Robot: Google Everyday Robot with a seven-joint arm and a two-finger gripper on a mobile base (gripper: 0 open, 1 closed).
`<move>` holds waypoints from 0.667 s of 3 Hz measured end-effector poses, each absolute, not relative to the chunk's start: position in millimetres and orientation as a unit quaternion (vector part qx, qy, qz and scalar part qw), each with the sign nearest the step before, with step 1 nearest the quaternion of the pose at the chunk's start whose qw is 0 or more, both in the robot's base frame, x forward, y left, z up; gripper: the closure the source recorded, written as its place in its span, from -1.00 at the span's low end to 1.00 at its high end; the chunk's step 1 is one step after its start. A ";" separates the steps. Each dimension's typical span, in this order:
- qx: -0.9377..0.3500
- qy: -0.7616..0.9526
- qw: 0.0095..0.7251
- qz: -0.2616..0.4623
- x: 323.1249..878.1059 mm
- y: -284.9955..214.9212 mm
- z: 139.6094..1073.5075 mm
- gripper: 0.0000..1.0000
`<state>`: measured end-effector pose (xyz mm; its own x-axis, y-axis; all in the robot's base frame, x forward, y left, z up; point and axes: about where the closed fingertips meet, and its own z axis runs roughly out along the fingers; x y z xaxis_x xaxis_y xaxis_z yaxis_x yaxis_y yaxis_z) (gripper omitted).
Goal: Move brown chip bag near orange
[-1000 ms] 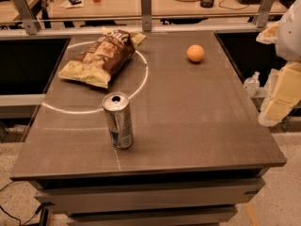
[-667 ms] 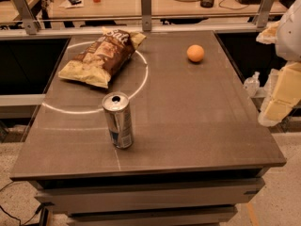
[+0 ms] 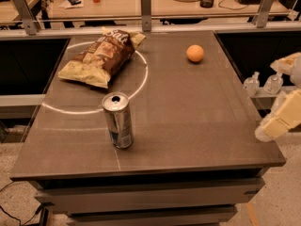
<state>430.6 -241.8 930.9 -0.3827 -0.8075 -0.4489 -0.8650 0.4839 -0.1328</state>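
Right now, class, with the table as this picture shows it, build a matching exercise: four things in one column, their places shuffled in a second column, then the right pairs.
Things
1. brown chip bag
2. orange
3. drink can
4. gripper

Places
A. standing upright near the front of the table, left of centre
B. beyond the table's right edge, not over it
C. lying flat at the far left of the table
D. resting toward the far right of the table

Pairs: 1-C, 2-D, 3-A, 4-B

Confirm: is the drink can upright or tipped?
Upright: the can stands on its base, opened top up. The gripper is right of the table.
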 end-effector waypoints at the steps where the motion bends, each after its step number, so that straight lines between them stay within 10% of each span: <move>1: -0.450 0.830 0.304 0.128 423.5 -247.1 879.1 -1.00; 2: -0.430 0.797 0.389 0.168 428.7 -230.9 856.9 -1.00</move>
